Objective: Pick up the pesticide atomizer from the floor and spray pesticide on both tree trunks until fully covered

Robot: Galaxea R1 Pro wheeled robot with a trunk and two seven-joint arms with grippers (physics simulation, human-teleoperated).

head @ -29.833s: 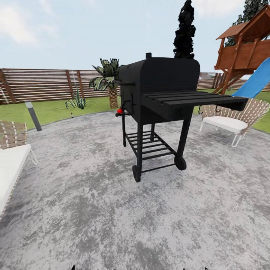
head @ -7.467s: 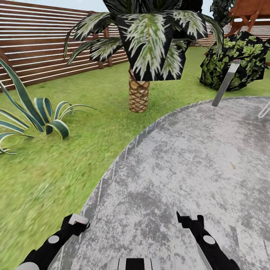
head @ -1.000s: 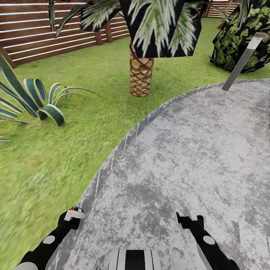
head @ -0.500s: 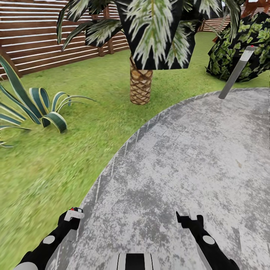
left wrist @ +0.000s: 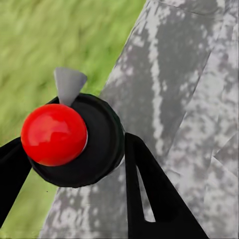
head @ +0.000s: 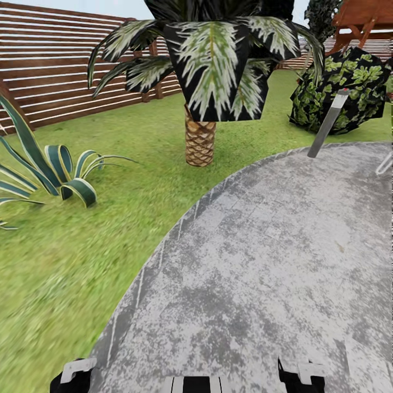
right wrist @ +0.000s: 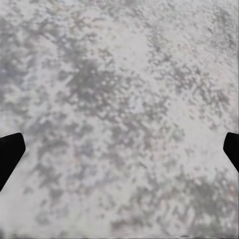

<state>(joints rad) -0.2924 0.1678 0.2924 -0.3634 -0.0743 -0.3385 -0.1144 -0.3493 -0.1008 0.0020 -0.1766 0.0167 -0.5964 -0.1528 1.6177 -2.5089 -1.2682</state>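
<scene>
Two claws sit nearest, at the lower edge of the head view: the left claw (head: 73, 375) pinches the pesticide atomizer (left wrist: 74, 139), a dark round bottle with a red ball and a thin grey nozzle, above the seam of grass and paving. The right claw (head: 300, 374) hangs spread over the grey stone paving (head: 273, 245) with nothing between its fingertips (right wrist: 9, 154). Farther out lies the lawn (head: 65, 245) with a striped agave (head: 49, 169), then a short palm (head: 200, 143), a leaning grey post (head: 326, 124), a leafy bush (head: 344, 87) and the slatted fence (head: 60, 93).
</scene>
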